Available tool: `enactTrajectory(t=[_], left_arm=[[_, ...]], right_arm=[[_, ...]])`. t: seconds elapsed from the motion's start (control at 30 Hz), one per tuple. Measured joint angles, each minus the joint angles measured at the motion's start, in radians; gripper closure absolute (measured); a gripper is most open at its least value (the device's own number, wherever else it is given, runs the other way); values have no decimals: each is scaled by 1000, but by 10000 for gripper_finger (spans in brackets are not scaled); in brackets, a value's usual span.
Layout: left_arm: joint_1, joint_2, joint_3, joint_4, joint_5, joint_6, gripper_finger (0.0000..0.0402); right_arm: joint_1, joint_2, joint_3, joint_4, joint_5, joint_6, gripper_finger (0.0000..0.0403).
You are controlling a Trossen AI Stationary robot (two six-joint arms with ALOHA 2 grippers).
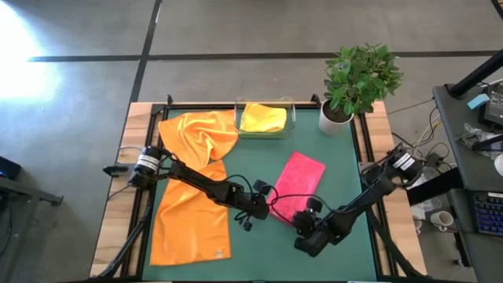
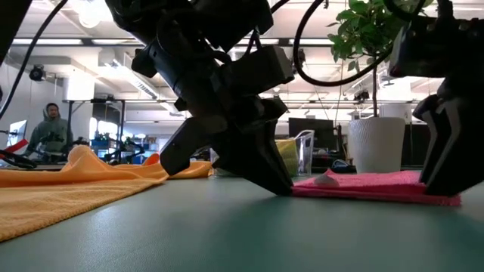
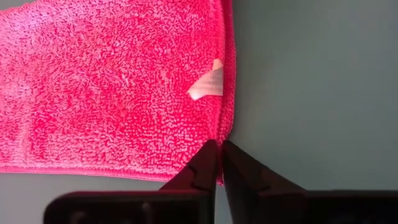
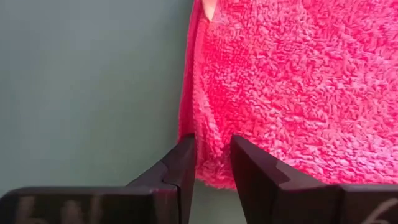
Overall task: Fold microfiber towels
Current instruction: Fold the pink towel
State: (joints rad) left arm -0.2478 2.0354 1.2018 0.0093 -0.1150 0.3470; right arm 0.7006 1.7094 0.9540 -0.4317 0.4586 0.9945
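Green-topped counter (image 1: 346,181), wood edges. On it: folded pink towel (image 1: 300,182) mid-right; flat orange towel (image 1: 189,224) front left; rumpled orange towel (image 1: 200,135) behind it; clear tray (image 1: 291,118) at back holding yellow towel (image 1: 262,118); white-potted plant (image 1: 357,82) back right.

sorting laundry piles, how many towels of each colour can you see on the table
orange towels: 2, one bunched, one flat
yellow towel: 1, in the clear tray
pink towel: 1, with the left gripper and right gripper at its near edge
total: 4 towels in view
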Motion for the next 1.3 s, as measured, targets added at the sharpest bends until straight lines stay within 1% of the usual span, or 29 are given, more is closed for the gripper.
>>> enactTrajectory(t=[0.13, 0.3, 0.4, 0.5, 0.57, 0.77, 0.87, 0.97, 1.07, 1.17, 1.3], left_arm=[[1, 0, 0, 2, 1, -1, 400], [4, 0, 0, 3, 3, -2, 401], [4, 0, -1, 3, 3, -3, 401], [4, 0, -1, 3, 3, -4, 401], [4, -2, -1, 3, 3, -4, 401], [6, -22, -3, -15, 13, -54, 401], [5, -46, -3, -43, 54, -56, 402], [-1, -90, -3, -110, 95, -57, 401], [-18, -150, -3, -214, 99, -79, 401], [-42, -220, -2, -283, 74, -134, 401], [-72, -289, -1, -310, -50, -99, 401]], right_arm=[[-8, 27, 15, 0, -30, -7, 307], [-18, 54, 30, -11, -42, 8, 312], [-26, 53, 30, -18, -62, 38, 336], [-26, 41, 31, -33, -72, 75, 378], [-27, 29, 30, -35, -75, 89, 388], [-29, 15, 69, -74, -90, 106, 393], [-27, 14, 114, -65, -114, 106, 394], [-27, 13, 157, -67, -126, 106, 394], [-26, 13, 207, -63, -119, 105, 394], [-26, 12, 248, -63, -118, 104, 394], [-26, 11, 286, -64, -113, 112, 394]])
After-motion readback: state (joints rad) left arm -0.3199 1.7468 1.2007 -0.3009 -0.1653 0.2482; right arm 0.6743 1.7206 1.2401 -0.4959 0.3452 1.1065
